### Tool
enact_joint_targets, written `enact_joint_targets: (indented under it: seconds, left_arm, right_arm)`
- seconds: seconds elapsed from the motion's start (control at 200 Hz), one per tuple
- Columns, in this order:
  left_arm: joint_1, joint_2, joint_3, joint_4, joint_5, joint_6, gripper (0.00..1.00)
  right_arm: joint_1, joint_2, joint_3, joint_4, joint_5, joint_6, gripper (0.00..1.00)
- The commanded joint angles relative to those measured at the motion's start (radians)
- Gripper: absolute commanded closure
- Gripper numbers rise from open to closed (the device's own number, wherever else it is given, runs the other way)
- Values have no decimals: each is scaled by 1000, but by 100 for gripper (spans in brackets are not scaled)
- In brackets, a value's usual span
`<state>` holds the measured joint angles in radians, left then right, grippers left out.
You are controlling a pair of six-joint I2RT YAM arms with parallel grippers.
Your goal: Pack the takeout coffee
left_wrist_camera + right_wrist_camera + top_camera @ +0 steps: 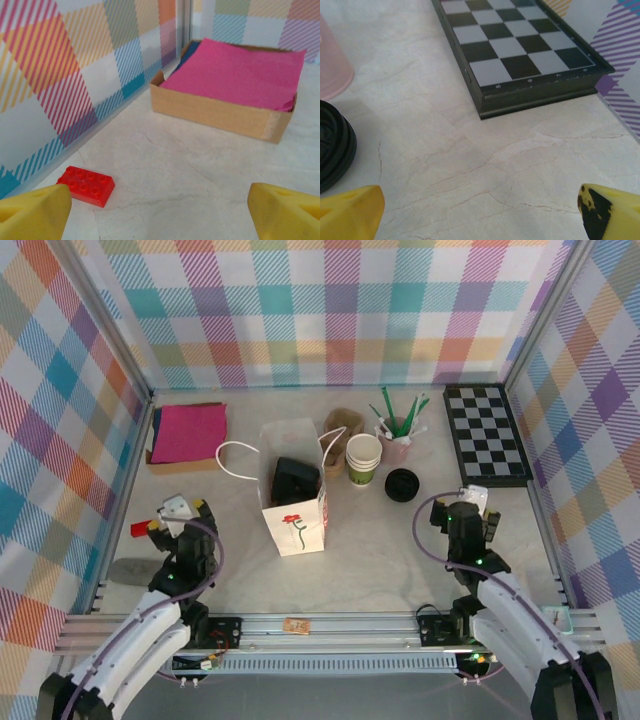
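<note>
A white paper bag (pixel 296 525) with a red rose print stands open mid-table. Inside it I see a boxy black object; the bag's walls hide its lower part. My left gripper (pixel 178 512) hovers low near the left wall, well left of the bag. It is open, with bare table between its yellow fingertips (pixel 160 212). My right gripper (pixel 467 502) sits right of the bag, near the chessboard's front edge. It is open too, with nothing between its fingertips (pixel 480 212).
A red brick (pixel 86 185) lies by the left wall. A cardboard tray of pink napkins (pixel 235 75) stands beyond it. Right of the bag stand stacked green-and-white cups (pixel 363 460), black lids (pixel 332 145), a pink cup (pixel 331 67) of green sticks, and a chessboard (pixel 515 45).
</note>
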<state>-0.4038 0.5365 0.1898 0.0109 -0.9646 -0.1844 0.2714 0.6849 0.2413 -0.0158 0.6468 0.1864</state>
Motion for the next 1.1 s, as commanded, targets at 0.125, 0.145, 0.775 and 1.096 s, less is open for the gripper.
enact_joint_targets:
  seconds: [0.125,0.145,0.775,1.096]
  left_arm:
    - [-64,-152,-46,-41,-94,11,8]
    - [-68,-165,-48,-45,-94,15,8]
    - [-105,-130,-165,342,-64,223,5]
    - [-36,-20,-184,486,12,217,4]
  right_arm:
    - [32,-371,-109,-51,13,-1,1]
    - [32,-405,-119,-58,14,-3,1]
    - [32,-272,-217,330,-17,-102,1]
    - [32,-256,-244,416,-10,-120,1]
